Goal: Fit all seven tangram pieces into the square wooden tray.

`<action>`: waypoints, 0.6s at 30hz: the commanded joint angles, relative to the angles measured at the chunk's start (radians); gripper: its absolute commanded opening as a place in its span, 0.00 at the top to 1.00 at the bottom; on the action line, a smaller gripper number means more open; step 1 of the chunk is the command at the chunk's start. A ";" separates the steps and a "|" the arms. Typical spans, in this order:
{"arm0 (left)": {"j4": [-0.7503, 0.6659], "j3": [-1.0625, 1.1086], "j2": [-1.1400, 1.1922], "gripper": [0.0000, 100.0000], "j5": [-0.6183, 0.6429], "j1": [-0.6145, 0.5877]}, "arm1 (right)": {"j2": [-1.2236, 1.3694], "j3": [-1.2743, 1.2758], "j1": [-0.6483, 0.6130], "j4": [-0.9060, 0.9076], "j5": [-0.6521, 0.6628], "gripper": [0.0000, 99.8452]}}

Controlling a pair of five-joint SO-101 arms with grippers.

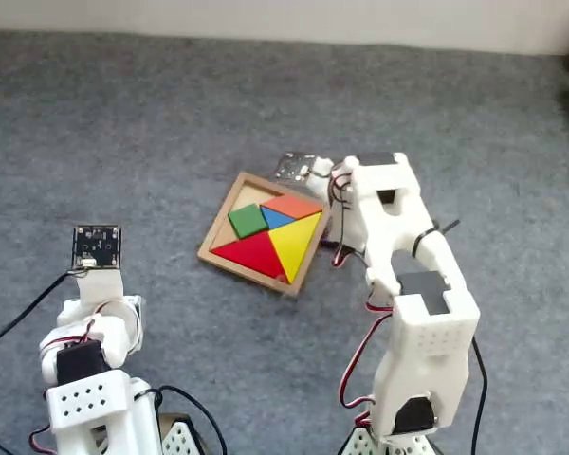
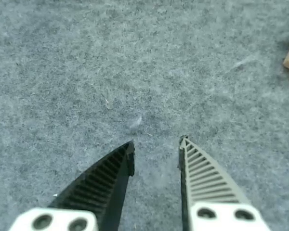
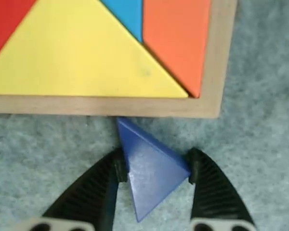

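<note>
Right gripper (image 3: 155,166): pincer closed against both sides of dark blue triangle (image 3: 151,180); triangle just outside rim of square wooden tray (image 3: 111,106), over grey carpet (image 3: 260,144); tip at rim, cannot tell if touching. Tray holds green square (image 1: 247,221), light blue triangle (image 1: 275,219), orange piece (image 1: 292,206), red triangle (image 1: 251,254), yellow triangle (image 1: 296,245). Left gripper (image 2: 156,143): pincer moderately wide, over carpet, well apart from tray.

Grey carpet (image 1: 152,142) runs up to a pale wall (image 1: 266,19).
</note>
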 commanded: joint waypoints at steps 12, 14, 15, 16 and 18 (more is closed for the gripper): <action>-0.015 -0.004 -0.010 0.84 0.000 -0.013 | -0.363 -0.001 0.039 0.015 0.008 0.89; -0.015 -0.004 -0.010 0.84 0.000 -0.013 | -0.407 -0.002 0.010 0.008 0.008 0.89; -0.015 -0.004 -0.010 0.84 0.000 -0.013 | -0.421 -0.004 -0.013 0.007 0.008 0.89; -0.015 -0.004 -0.010 0.84 0.000 -0.013 | -0.429 -0.005 -0.035 0.007 0.008 0.89; -0.015 -0.004 -0.010 0.84 0.000 -0.013 | -0.430 -0.008 -0.084 0.005 0.008 0.89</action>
